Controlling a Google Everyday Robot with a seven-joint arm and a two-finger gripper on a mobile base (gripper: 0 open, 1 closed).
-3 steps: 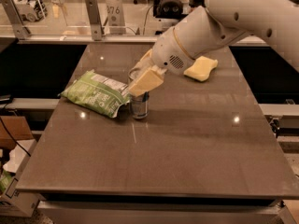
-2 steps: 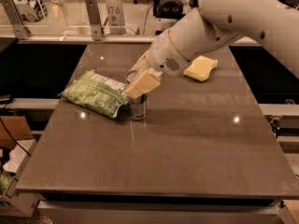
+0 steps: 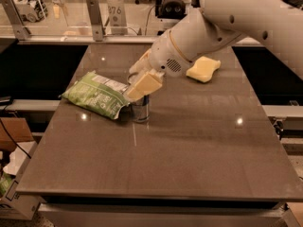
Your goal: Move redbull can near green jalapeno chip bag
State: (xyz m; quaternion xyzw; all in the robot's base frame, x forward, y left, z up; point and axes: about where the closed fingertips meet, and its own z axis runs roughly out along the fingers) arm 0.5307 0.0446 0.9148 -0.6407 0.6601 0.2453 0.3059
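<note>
The redbull can (image 3: 140, 111) stands upright on the brown table (image 3: 189, 145), left of centre. Only its lower part shows. My gripper (image 3: 140, 90) comes down from the upper right over the can's top and hides it. The green jalapeno chip bag (image 3: 97, 94) lies flat just left of the can, its right end almost touching it.
A pale yellow sponge (image 3: 203, 69) lies at the back right of the table, behind my arm (image 3: 222, 25). A counter with metal posts (image 3: 94, 18) runs along the far edge. A cardboard box (image 3: 14, 193) sits on the floor at the left.
My gripper has opened wide. My arm has shifted very slightly to the left. The can and the bag have stayed where they were.
</note>
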